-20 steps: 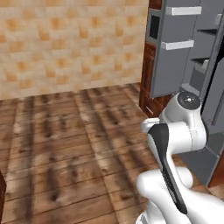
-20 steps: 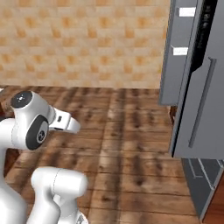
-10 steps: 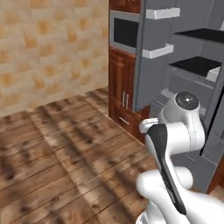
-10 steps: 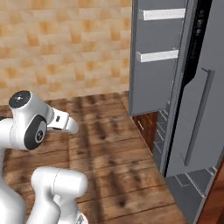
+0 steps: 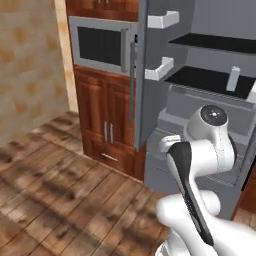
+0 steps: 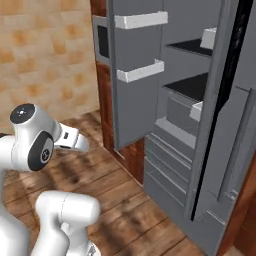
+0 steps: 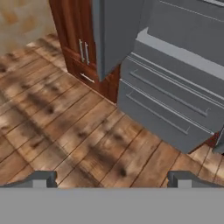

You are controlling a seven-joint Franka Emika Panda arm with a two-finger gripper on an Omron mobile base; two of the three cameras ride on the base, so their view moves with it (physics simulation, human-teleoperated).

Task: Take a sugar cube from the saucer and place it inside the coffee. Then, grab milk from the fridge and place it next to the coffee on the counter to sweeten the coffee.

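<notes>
The fridge [image 5: 200,112] stands open just ahead, grey, with black shelves and white door bins. On a black shelf inside stands the milk [image 5: 233,78], a narrow pale carton. My arm is folded in front of the base, below the shelves. In the hand view my gripper [image 7: 111,180] is open with nothing between its fingertips [image 7: 41,178], pointing down at the wooden floor before the fridge's lower drawers [image 7: 168,107]. The saucer, sugar cube, coffee and counter are out of view.
The fridge's left door [image 6: 135,100] swings out over the floor, and its right door [image 6: 235,130] stands edge-on close at the right. A built-in microwave [image 5: 100,47] sits over reddish wooden cabinets [image 5: 107,130]. Wooden floor [image 5: 55,190] spreads to the left, up to a tiled wall.
The whole picture has shifted as the base turned and drove: the fridge now looms larger and nearer the middle. The arm keeps its folded pose and the gripper stays open.
</notes>
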